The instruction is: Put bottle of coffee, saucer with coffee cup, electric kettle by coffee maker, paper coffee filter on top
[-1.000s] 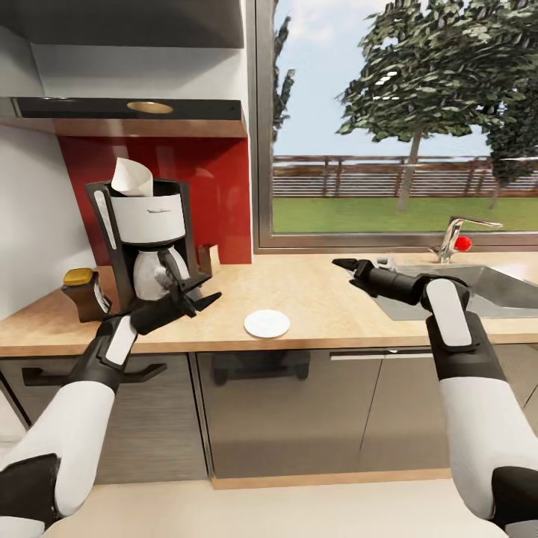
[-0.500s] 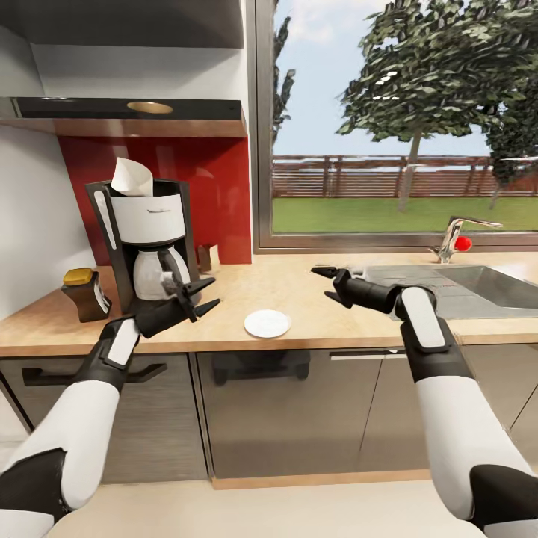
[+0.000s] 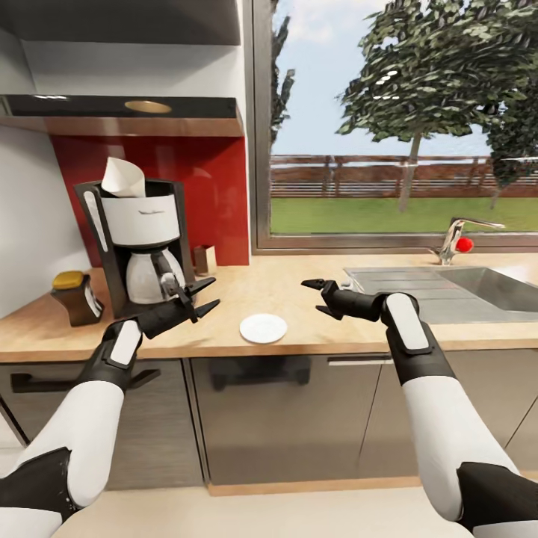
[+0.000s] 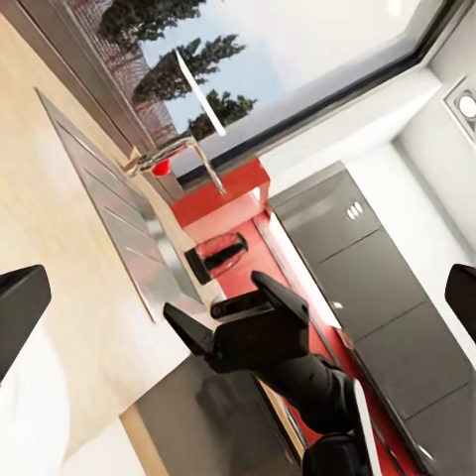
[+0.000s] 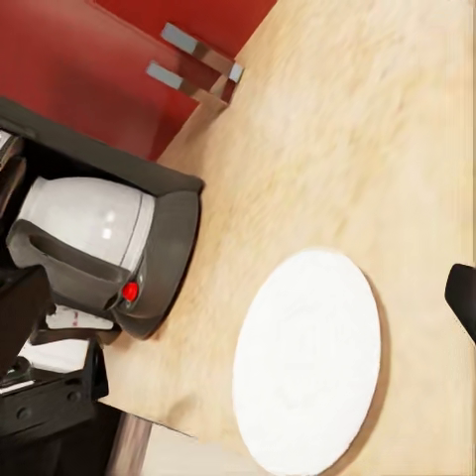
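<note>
The coffee maker (image 3: 138, 239) stands at the left of the kitchen countertop (image 3: 314, 340), with the paper coffee filter (image 3: 123, 178) on top of it. The bottle of coffee (image 3: 75, 297) sits on the counter just left of the machine, under the kitchen shelf (image 3: 123, 108). The saucer (image 3: 263, 328) lies bare near the counter's front edge, right of the machine. My left gripper (image 3: 198, 295) hangs open in front of the carafe. My right gripper (image 3: 317, 297) is open, just right of the saucer (image 5: 307, 362) and a little above it. The coffee cup is out of view, but the electric kettle shows beyond the sink in my left wrist view.
A steel sink (image 3: 478, 288) with a faucet (image 3: 456, 235) fills the counter's right part under the window. A small brown holder (image 3: 203, 258) stands against the red backsplash. Grey cabinet fronts run below the counter.
My right arm has swung left from over the sink to beside the saucer. The left gripper has barely moved. The head view has shifted slightly.
</note>
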You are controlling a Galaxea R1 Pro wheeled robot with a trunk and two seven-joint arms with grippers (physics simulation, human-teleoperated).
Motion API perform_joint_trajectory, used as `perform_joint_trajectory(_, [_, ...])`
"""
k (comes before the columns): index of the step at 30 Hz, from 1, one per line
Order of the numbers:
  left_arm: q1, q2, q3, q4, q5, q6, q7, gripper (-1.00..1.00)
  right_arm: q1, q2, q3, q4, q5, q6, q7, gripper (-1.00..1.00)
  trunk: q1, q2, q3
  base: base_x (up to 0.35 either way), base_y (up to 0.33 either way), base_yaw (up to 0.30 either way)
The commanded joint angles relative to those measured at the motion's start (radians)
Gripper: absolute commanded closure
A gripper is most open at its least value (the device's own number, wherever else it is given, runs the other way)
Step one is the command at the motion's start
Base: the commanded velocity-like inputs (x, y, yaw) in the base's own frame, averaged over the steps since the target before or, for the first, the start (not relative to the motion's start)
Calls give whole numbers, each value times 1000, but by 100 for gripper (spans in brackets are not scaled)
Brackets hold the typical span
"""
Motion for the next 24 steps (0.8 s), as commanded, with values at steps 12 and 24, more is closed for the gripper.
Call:
perform_joint_trajectory(12, [-1,-4,1,1,-3,4,-4,-100,-1,2,-1,1,-113,4,-76,-100,0,-1,-1,80,-90,0])
perform_joint_trajectory(24, [-1,-18,0,-8,-3,4,-4,-100,-1,3,-1,2,-136,4,-94,-100,0,-1,-1,4,-143,0])
